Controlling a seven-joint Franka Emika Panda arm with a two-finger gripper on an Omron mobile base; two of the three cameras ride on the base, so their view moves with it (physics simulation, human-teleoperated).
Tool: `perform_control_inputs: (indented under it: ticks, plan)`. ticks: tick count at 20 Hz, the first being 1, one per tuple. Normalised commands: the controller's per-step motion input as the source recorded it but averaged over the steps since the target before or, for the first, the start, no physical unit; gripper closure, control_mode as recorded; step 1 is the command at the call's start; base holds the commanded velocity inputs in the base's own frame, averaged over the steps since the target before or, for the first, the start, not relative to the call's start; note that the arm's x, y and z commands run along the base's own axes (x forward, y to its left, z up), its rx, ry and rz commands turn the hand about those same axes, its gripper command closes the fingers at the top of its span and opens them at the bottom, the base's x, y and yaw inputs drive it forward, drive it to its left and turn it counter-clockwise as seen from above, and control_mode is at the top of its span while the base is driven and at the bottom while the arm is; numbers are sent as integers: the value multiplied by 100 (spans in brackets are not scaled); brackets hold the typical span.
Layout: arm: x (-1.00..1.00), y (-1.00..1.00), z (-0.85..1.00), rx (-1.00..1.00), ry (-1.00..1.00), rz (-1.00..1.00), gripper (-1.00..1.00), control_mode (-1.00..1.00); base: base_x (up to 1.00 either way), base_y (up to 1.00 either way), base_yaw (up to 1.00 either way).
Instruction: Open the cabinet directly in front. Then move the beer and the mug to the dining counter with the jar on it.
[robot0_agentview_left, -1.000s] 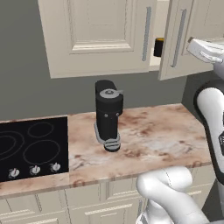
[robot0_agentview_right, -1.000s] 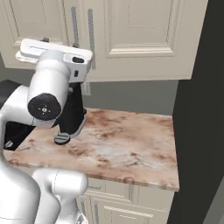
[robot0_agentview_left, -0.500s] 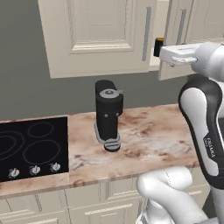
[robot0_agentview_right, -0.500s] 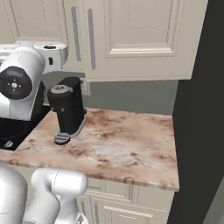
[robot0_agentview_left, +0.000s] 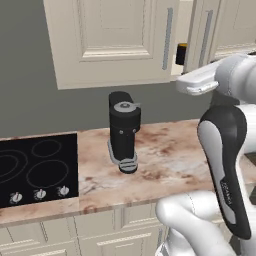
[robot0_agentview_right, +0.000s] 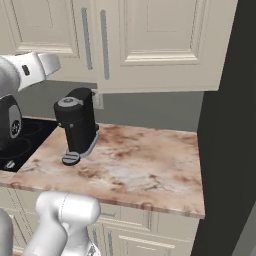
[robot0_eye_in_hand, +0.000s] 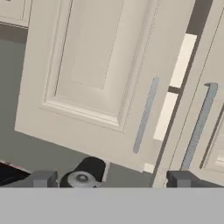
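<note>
The cream cabinet (robot0_agentview_left: 115, 40) hangs ahead over the counter; its left door (robot0_eye_in_hand: 92, 70) is closed or nearly so. The right door (robot0_agentview_left: 220, 30) stands slightly ajar, and the narrow gap (robot0_eye_in_hand: 175, 87) shows a pale inside and a shelf edge. In that gap sits the dark mug (robot0_agentview_left: 181, 54) with its yellow inside. The beer is hidden. Long grey bar handles (robot0_eye_in_hand: 145, 116) (robot0_eye_in_hand: 199, 127) flank the gap. My gripper (robot0_eye_in_hand: 113, 179) is open and empty, a little back from the doors and pointing at the left door's handle. The dining counter and the jar are out of view.
A black coffee machine (robot0_agentview_left: 124, 131) stands on the marbled counter (robot0_agentview_right: 145, 165) below the cabinet. A black cooktop (robot0_agentview_left: 35, 167) lies to its left. A dark tall panel (robot0_agentview_right: 230, 125) bounds the counter on the right. Cream drawers (robot0_agentview_left: 70, 235) run under the counter.
My arm has swung left and slightly down, away from the right door's edge. The cabinet doors, mug and coffee machine have stayed put.
</note>
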Motion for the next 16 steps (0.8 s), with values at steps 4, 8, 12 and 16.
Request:
perform_control_inputs:
  ticks: [4, 8, 12, 16]
  plan:
    - [-36, 24, -58, -42, 4, -33, -100, -100, 0, 0, 0]
    - [-6, 38, -35, -39, 3, -39, -100, -100, 0, 0, 0]
    - [0, 38, -10, -31, 5, -34, -100, -100, 0, 0, 0]
    - [6, 0, 0, -2, 0, 0, -100, -100, 0, 0, 0]
